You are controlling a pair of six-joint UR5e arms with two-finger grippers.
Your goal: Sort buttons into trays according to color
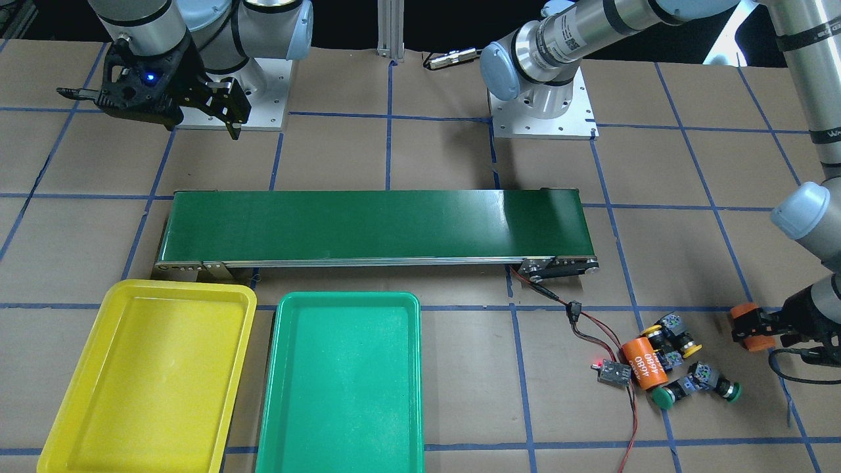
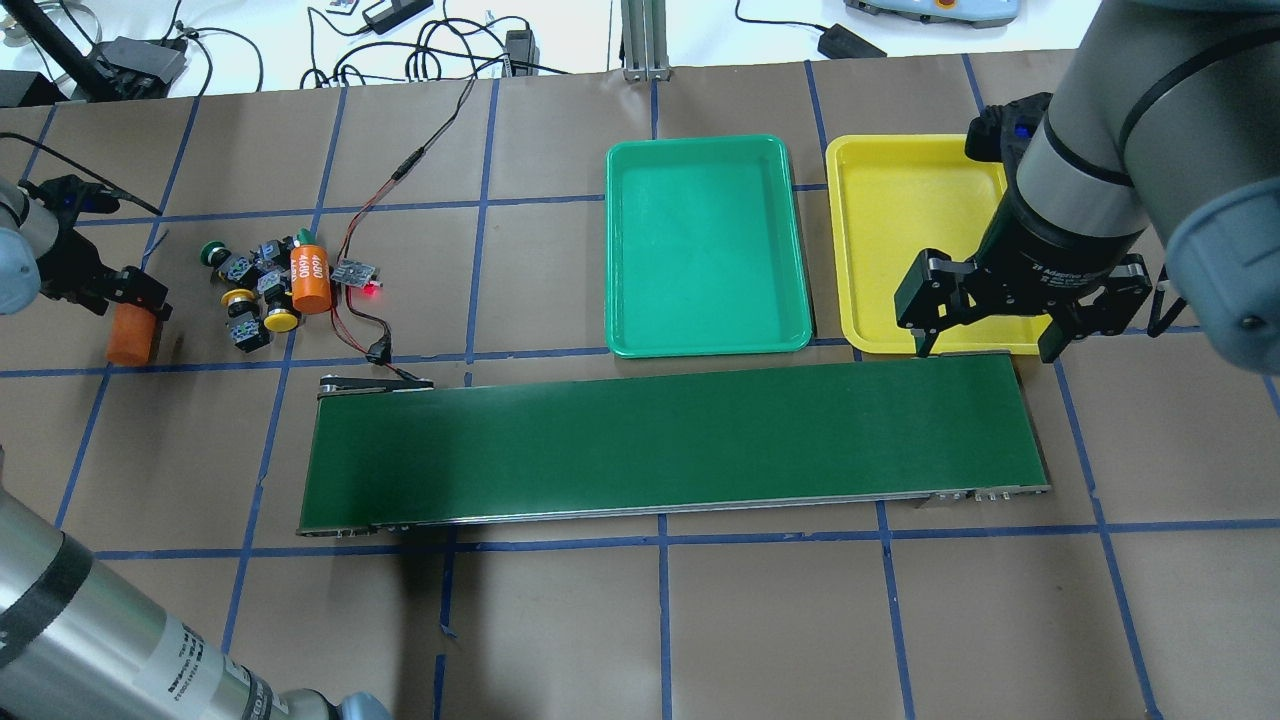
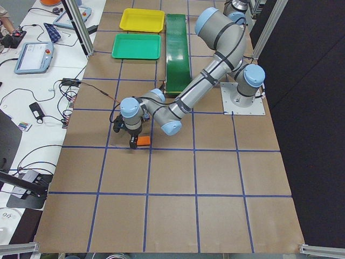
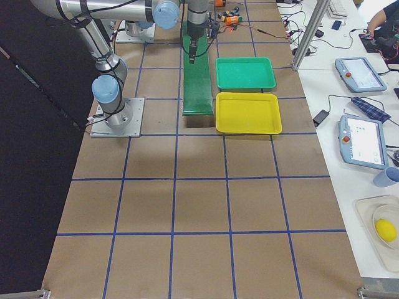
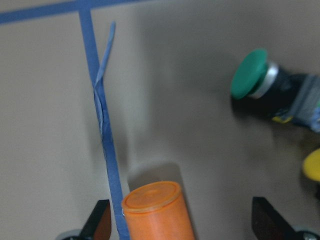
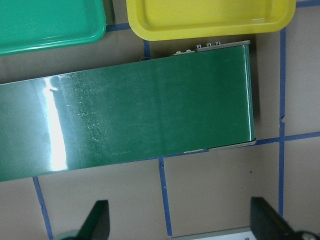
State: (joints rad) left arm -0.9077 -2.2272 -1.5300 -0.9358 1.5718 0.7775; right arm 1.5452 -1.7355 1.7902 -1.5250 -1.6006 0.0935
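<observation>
Your left gripper [image 5: 182, 222] sits low over the desk [image 2: 600, 620] with its fingers spread wide. An orange cylinder [image 5: 157, 212] lies between them, closer to one finger. You can't quite tell from these views whether it touches that finger.

All four buttons [image 2: 270, 284] lie on the desk in a tight cluster just beside that gripper. In its wrist view, a green button [image 5: 252, 75] lies on its side ahead and to the right, and a yellow cap shows at the right edge, nearer the fingers. On the far side of the cluster from the gripper lie a second cylinder [image 2: 311, 282] and a small board [image 2: 357, 272] with a red light, touching or nearly touching the buttons.

Your right gripper [image 2: 985, 348] hangs above the end of the belt [image 2: 670, 440], fingers spread apart with nothing between them. Just past it, across the belt's edge, is the yellow tray [image 2: 900, 240]. The green tray [image 2: 700, 240] lies beside that one, toward the left gripper. Both trays show only bare floor and are well apart from the buttons.
</observation>
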